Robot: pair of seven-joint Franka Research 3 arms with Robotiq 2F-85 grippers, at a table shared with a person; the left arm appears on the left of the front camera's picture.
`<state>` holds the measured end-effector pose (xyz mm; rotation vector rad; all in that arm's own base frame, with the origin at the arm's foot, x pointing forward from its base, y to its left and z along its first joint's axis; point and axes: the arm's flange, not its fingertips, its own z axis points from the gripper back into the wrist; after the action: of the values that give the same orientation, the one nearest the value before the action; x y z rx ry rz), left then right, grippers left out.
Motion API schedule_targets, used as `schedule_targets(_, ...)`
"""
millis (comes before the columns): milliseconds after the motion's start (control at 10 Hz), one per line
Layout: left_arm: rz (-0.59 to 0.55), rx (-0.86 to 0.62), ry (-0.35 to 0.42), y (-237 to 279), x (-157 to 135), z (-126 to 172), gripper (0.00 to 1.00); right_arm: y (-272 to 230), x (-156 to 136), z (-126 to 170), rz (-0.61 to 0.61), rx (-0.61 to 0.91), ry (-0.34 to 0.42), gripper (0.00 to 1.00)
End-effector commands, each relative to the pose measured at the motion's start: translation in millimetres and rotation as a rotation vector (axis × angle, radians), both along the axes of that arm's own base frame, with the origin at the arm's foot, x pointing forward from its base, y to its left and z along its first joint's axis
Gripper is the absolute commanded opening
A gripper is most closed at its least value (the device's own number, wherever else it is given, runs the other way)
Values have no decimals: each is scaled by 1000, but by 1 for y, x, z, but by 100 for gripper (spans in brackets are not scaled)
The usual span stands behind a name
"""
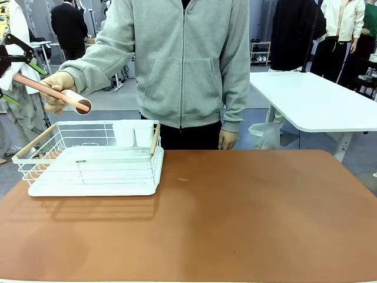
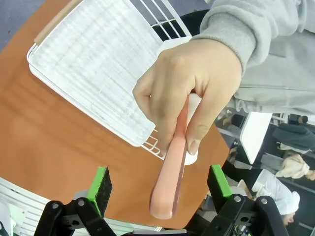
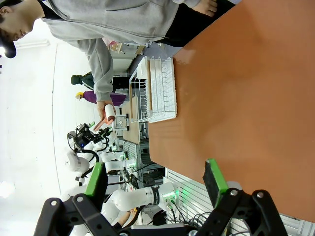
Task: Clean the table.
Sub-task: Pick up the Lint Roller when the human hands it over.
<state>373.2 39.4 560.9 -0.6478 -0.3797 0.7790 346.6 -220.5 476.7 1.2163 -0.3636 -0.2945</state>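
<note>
One hand point(image 2: 189, 93) holding roller point(image 2: 170, 177), left fingers point(image 2: 101, 184) apart

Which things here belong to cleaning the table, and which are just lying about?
For the job:
table
lint roller, held out by the person's hand
left gripper, open around the roller's handle

Lying about:
dish rack
two white cups in the rack
white table beyond
</note>
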Motion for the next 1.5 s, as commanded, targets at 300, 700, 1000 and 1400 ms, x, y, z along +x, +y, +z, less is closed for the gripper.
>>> schedule_targets(300,27,-77,-9,-4,2,-6,100,0,0,3,0,11,-16,100)
schedule_targets(700,40,-93,-7,-1,6,-7,37,0,0,3,0,11,-16,100)
schedule_targets(1000,41,-105,-6,0,7,-7,26,0,0,3,0,11,-16,100)
schedule_targets(1400,40,-107,-8,-2,8,-6,0,0,0,3,0,11,-16,100)
